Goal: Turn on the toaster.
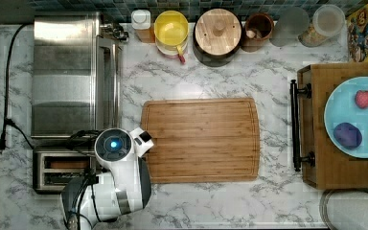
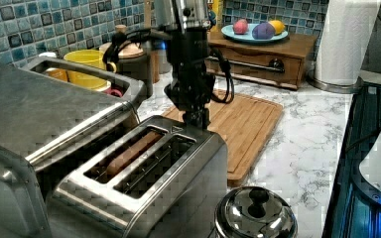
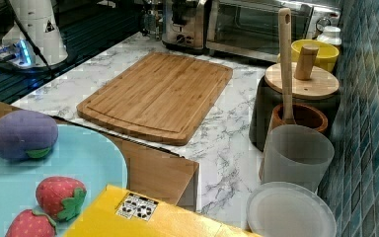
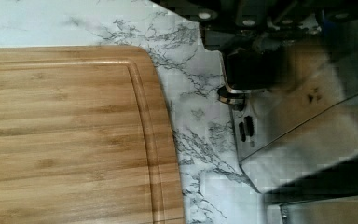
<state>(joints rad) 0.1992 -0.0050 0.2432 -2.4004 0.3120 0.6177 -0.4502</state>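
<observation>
Small boxy stainless-steel toaster [image 2: 144,183] sat beside the larger steel toaster oven [image 1: 72,72]; black gripper [image 2: 197,118] hung at its end face, finger state unclear; misaligned press could slip off lever, shoving toaster.

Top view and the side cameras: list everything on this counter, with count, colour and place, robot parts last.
toaster: 1, steel, top view's lower left, beside the cutting board
toaster oven: 1, steel, behind the toaster
cutting board: 1, wood, centre
kettle: 1, steel, left view's bottom
yellow bowl: 1, by the backsplash
wooden-lidded jar: 1, dark, beside the bowl
blue plate: 1, holding toy fruit, on a wooden box
paper towel roll: 1, white
gripper: 1, black, at the toaster's end nearest the board
</observation>
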